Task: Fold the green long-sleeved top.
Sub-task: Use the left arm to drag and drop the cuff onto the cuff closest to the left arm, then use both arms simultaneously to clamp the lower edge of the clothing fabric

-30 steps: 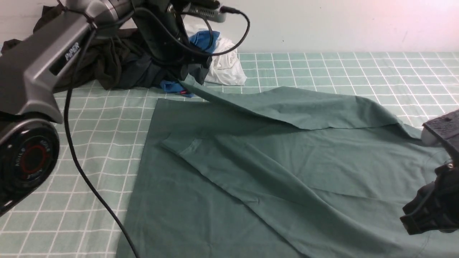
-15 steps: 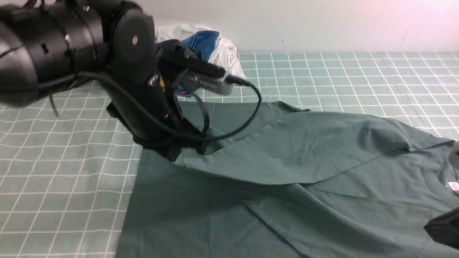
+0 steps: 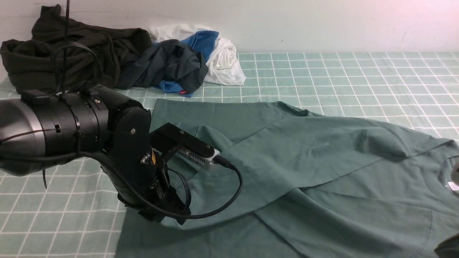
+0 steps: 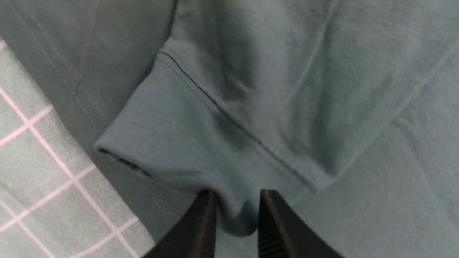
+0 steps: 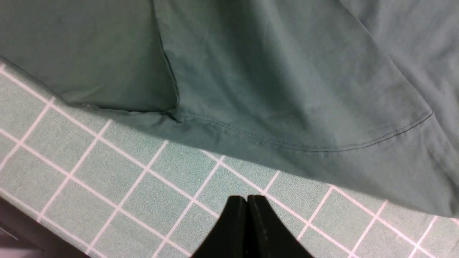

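Note:
The green long-sleeved top (image 3: 304, 161) lies spread on the checked table cloth, with one sleeve folded across its body toward the left. Its white neck label (image 3: 453, 186) shows at the right edge. My left gripper (image 3: 168, 215) is low over the top's near left part. In the left wrist view it (image 4: 236, 195) is opening on the ribbed sleeve cuff (image 4: 172, 143), which bulges between the jaws. In the right wrist view my right gripper (image 5: 246, 199) is shut and empty over bare cloth, just off the top's hem (image 5: 269, 71). In the front view only a dark corner of it (image 3: 448, 249) shows.
A very dark olive-black garment (image 3: 64, 53) is heaped at the far left. Beside it lie a dark grey garment (image 3: 168, 68) and blue and white ones (image 3: 222, 57). The checked cloth (image 3: 358, 71) runs to the back wall. The table edge (image 5: 21, 229) is near my right gripper.
My left arm has swung from the far left toward the near side, dragging the sleeve across the top's body. My right gripper has dropped almost out of the front view.

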You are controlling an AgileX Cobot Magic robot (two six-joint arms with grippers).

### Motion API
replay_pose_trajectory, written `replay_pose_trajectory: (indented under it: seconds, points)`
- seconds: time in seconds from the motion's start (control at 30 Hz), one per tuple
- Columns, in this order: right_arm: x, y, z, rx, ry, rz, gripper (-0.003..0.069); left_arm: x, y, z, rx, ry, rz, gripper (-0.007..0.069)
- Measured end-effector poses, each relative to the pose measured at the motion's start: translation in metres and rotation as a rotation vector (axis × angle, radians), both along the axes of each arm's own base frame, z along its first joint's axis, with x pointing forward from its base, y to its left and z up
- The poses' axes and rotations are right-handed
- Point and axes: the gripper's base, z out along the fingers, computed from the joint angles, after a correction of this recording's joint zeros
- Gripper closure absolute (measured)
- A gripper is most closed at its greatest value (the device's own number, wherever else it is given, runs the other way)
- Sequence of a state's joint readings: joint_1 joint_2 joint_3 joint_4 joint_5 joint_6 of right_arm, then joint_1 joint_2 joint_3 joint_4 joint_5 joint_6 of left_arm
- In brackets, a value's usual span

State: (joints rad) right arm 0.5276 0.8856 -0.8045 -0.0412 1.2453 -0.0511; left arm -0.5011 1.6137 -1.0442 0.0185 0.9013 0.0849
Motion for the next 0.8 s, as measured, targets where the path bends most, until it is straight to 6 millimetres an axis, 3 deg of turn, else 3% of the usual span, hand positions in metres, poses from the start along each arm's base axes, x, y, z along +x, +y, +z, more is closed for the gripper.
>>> replay_pose_trajectory:
  seconds: [0.2, 0.3, 0.43, 0.53, 0.8]
  points:
    - [-0.004, 0.006, 0.0, 0.053, 0.033, 0.043, 0.0582, -0.025, 0.014, 0.01, 0.105, 0.175, -0.113, 0.0176]
    - [-0.005, 0.008, 0.0, 0.075, 0.045, 0.066, 0.0552, -0.038, 0.019, 0.008, 0.117, 0.224, -0.152, 0.0152]
    - [-0.007, 0.012, 0.0, 0.105, 0.06, 0.1, 0.0494, -0.063, 0.024, -0.021, 0.056, 0.288, -0.289, 0.0141]
    - [-0.007, 0.012, 0.0, 0.106, 0.061, 0.104, 0.0481, -0.072, 0.022, -0.034, 0.018, 0.277, -0.379, 0.0141]
    - [-0.007, 0.012, 0.0, 0.106, 0.06, 0.106, 0.0469, -0.096, -0.002, -0.055, 0.05, 0.148, -0.746, 0.0141]
